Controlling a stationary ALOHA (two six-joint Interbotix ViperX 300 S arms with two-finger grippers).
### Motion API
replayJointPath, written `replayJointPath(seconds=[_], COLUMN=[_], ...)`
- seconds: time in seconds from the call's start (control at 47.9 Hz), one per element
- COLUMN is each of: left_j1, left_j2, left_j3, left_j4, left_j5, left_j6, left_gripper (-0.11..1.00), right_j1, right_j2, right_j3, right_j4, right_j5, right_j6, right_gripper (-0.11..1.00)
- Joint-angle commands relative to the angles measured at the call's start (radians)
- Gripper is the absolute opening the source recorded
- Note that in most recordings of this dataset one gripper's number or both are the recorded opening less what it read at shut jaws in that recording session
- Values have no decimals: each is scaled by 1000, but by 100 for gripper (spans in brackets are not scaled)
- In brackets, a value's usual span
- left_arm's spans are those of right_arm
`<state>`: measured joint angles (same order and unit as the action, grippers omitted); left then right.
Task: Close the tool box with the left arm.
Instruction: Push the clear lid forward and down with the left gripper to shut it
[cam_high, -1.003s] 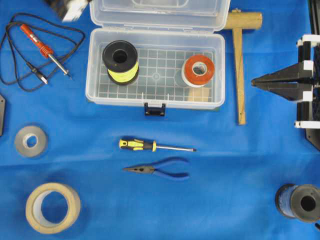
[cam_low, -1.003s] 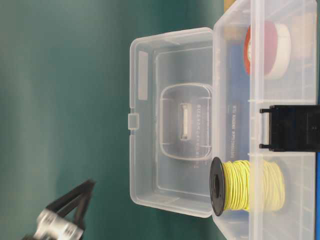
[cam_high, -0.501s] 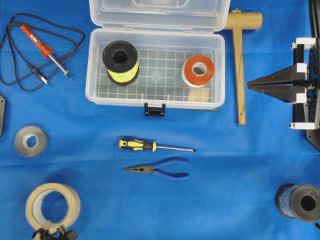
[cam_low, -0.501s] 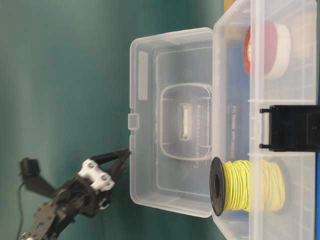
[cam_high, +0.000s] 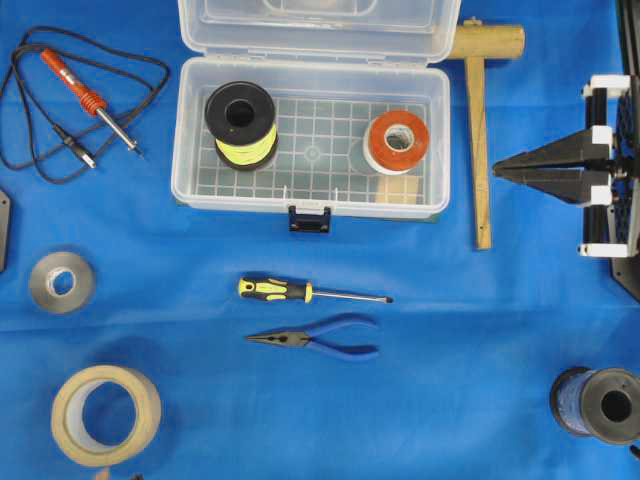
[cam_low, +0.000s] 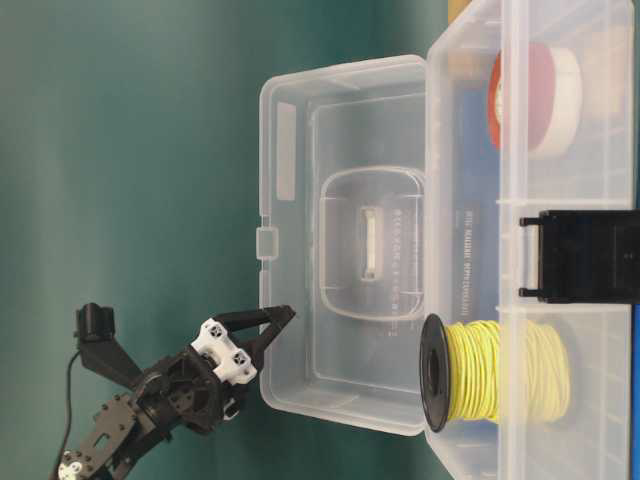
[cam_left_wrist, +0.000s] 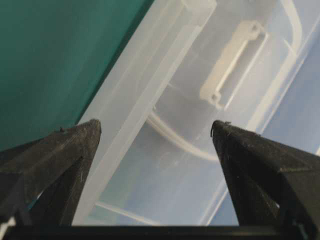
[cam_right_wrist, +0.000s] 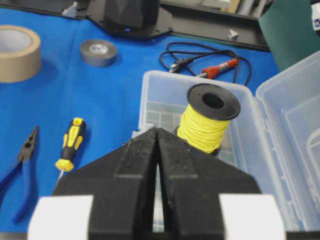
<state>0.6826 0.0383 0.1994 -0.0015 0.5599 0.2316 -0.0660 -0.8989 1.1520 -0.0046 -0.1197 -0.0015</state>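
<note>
My left hand (cam_low: 285, 325) is spread wide and empty at the raised lid (cam_low: 340, 240). I judge it's placed to push the tool box (cam_high: 310, 140) shut.

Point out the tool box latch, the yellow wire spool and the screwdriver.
tool box latch (cam_high: 309, 217), overhead view, on the dark blue clasp at the front wall.
yellow wire spool (cam_high: 240, 112), overhead view, on its black top flange.
screwdriver (cam_high: 272, 290), overhead view, on the yellow and black handle.

Overhead looks straight down on surface (cam_high: 420, 400); table-level sideways, rotated; wrist views close behind jaws. All share the tool box (cam_high: 310, 140).
</note>
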Motion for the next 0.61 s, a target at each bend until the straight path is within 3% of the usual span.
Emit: replayJointPath(seconds=[0.0, 0.272, 0.585], left_j1=[-38, -120, -235], left_j2=[-21, -63, -144], left_j3=[-29, -63, -17], left_j4=[-5, -8, -17], left_j5=[43, 114, 212], left_j6=[-3, -5, -17], left_gripper=[90, 90, 90], right_j1=[-6, -9, -23], right_j2=[8, 12, 11], right_j3=[-11, -8, -9], right_j4=[-3, -5, -17], right_j5=[-6, -6, -8], right_j6=[-2, -3, -8], right_gripper=[0, 0, 0])
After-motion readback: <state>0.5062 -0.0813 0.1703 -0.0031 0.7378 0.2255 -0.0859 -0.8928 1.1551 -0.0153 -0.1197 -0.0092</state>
